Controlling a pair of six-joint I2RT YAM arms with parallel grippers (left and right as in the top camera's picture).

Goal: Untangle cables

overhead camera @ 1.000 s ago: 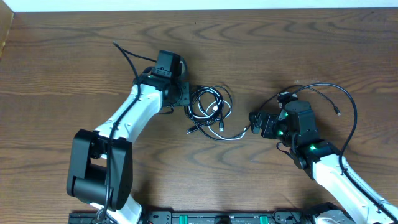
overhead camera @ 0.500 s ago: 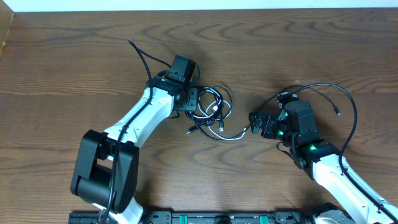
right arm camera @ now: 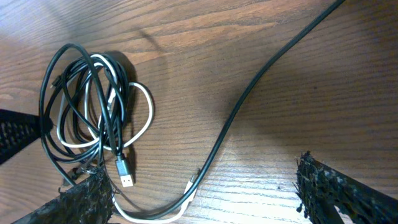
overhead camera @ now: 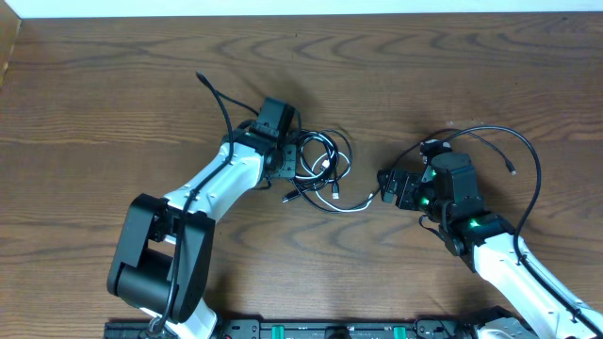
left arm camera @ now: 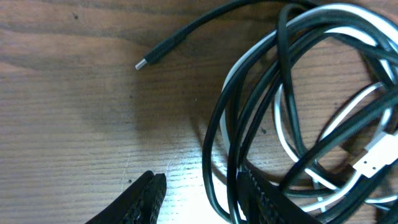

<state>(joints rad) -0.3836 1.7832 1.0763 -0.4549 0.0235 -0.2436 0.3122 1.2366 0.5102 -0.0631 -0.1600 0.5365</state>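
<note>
Two arms bend inward: your left gripper [left arm camera: 202,186], part-open, straddles strands of the cables [overhead camera: 322,168]; your right gripper [right arm camera: 199,180] gapes wide beside them, the table [overhead camera: 452,75] spreading wide around.

- cables [overhead camera: 320,169] mid-table; 12 o'clock side all bare table [overhead camera: 396,66], free way in from above.
- 9 o'clock: closed off by left gripper [overhead camera: 294,162] and its arm; fingers apart, straddling outer strands, one fingertip [left arm camera: 146,196] on bare wood outside the loops.
- 3 o'clock: right gripper [overhead camera: 384,185] near, jaws wide; narrow strip of wood between, crossed by white cable [overhead camera: 356,204].
- 6 o'clock: open wood between both arms; plug ends [overhead camera: 288,198] poking out at 7.
- Behind right gripper, 3 to 4 o'clock: black cable arc [overhead camera: 490,129] over the table, in the way.
- 10 o'clock: left arm's cable [overhead camera: 215,94] sticking out.
</note>
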